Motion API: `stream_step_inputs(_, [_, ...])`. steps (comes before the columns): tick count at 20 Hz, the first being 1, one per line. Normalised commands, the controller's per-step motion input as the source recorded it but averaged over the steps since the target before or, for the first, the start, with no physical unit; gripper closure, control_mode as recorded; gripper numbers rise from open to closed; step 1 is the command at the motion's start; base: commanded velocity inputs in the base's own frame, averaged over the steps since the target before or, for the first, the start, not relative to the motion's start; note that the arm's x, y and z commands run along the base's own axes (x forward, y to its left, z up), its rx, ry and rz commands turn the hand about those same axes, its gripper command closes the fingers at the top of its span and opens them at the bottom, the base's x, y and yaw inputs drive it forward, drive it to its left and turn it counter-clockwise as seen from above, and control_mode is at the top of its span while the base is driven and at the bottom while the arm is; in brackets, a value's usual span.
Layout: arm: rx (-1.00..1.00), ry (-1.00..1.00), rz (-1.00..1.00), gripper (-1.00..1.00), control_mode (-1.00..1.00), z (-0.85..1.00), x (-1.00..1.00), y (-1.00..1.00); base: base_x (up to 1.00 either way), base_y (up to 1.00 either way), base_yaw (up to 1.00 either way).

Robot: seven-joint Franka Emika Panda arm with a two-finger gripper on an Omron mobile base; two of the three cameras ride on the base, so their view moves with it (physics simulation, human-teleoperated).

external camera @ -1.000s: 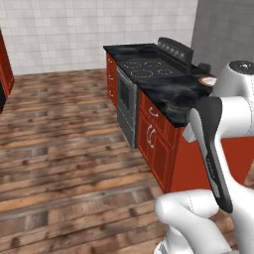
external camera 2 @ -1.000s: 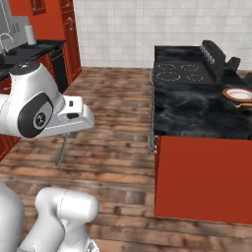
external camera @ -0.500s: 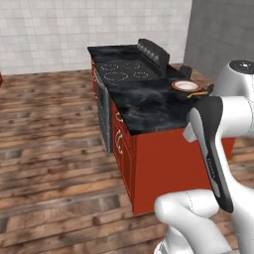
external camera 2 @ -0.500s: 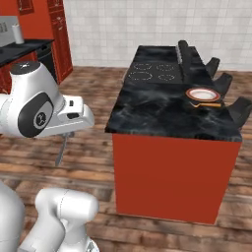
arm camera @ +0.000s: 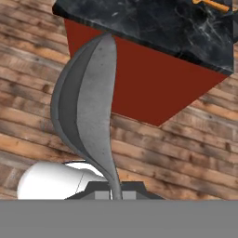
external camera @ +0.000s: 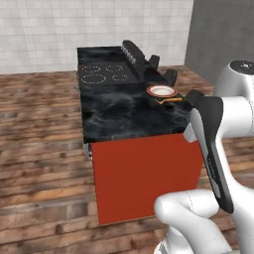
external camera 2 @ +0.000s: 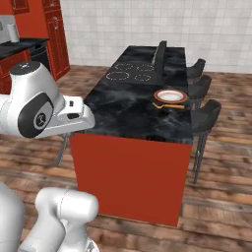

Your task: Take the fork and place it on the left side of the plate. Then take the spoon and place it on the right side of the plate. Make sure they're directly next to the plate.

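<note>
No readable text, labels, brands or numbers anywhere: nothing on the island counter, the plate or the red cabinets.

Floor: brown wood planks, laid throughout.
Walls: white tile at back; plain grey panel to the right.
Island: red base, black marbled tabletop; cooktop w/ ring burners at far end.
Stools: dark seats along island's right side.
Cabinets: red, tall, far left corner.
</note>
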Motion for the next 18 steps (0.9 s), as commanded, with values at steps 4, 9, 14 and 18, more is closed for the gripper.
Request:
stream_step_inputs(4, [0.0,0.0,0.0,1.0,1.0,0.0,0.0,0.0,0.42,-0.9,0.22])
stream_step_inputs(9, [0.0,0.0,0.0,1.0,1.0,0.0,0.0,0.0,0.42,-0.86,0.24])
stream_step_inputs(14, [0.0,0.0,0.0,1.0,1.0,0.0,0.0,0.0,0.42,-0.82,0.26])
stream_step_inputs(18, [0.0,0.0,0.0,1.0,1.0,0.0,0.0,0.0,0.44,-0.82,0.26])
